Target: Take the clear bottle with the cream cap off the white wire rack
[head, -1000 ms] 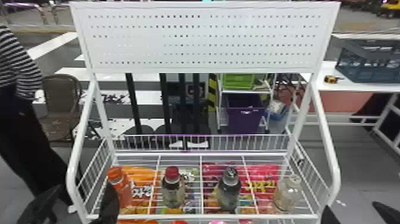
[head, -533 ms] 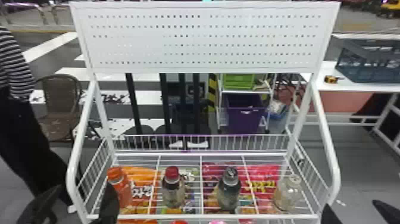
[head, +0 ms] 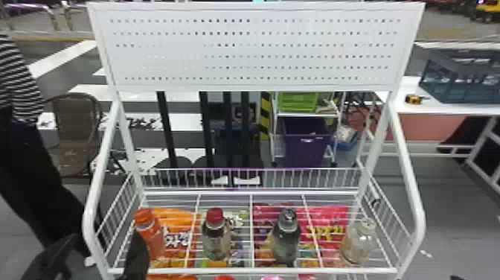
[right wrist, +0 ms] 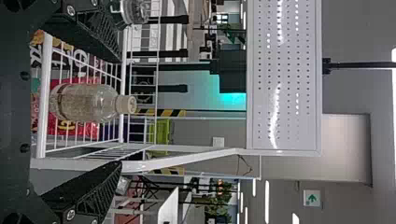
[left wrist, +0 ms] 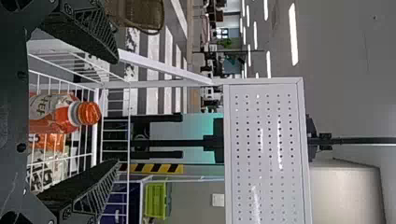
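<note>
The right wrist view shows the fingers of my right gripper spread apart, the clear bottle with its cream cap upright ahead, framed between them with a gap on each side. The curved side rail of the white wire rack runs near one finger. My left gripper is likewise parted; its wrist view frames an orange-capped bottle. Lettered bags lie below the wires; the perforated panel rises beyond.

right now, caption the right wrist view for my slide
The open right gripper faces the clear bottle with the cream cap, which stands upright on the white wire rack.
</note>
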You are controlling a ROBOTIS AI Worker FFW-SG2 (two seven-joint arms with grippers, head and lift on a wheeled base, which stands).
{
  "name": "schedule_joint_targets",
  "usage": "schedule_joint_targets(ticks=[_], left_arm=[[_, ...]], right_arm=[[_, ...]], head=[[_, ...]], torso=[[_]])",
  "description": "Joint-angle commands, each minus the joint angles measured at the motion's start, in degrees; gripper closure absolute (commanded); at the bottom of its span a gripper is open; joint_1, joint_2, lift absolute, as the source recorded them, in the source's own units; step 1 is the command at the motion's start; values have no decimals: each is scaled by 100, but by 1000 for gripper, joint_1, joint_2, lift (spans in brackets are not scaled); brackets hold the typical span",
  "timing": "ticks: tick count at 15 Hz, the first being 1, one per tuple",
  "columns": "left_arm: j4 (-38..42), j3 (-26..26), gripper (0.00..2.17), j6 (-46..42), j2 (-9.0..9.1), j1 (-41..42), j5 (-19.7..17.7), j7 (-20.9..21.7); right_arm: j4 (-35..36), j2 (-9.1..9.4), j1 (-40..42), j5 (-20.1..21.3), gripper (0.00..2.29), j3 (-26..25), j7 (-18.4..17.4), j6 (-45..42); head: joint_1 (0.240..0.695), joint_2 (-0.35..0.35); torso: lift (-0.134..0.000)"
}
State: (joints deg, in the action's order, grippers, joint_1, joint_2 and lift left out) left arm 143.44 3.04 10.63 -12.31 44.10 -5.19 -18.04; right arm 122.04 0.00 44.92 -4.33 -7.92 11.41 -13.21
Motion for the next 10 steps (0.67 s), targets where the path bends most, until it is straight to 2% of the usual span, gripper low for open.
schedule_joint_targets(ticks=[1,5,10], left_arm=[[0,47,124,5,1,2,9,2],[-18,205,124,269,1,-59,167,-7],[-44,425,124,533,-26,-147,281,2]], right_arm=[[-1068,0,-651,90,117,71,1,-528],[-2659,-62,-1811,126,124,229,1,-1161],[-3521,-26,-2611,284,130,396,-104,-1179]], head=[[499,0],[499,0],[499,0]], torso=[[0],[0],[0]])
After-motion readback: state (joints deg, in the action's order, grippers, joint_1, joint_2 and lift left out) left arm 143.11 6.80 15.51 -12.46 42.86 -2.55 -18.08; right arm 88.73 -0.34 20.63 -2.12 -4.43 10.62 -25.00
